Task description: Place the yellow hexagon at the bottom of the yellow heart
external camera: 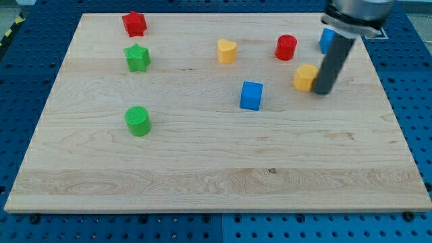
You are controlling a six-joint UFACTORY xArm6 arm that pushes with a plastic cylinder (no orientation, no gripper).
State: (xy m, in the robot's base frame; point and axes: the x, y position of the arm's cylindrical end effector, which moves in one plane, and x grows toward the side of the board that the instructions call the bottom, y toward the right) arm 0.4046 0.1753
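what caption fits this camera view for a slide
My tip touches the right side of the yellow hexagon, with the yellow heart off to the view's left on the board.

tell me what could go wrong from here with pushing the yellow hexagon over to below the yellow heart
1. My tip sits against the yellow hexagon on its right side, so the push looks off-centre; the block may spin or slip away.
2. The blue cube lies between the hexagon and the spot below the yellow heart; a straight push left could knock it.
3. The red cylinder stands close above the path, so drifting toward the view's top might bump it.
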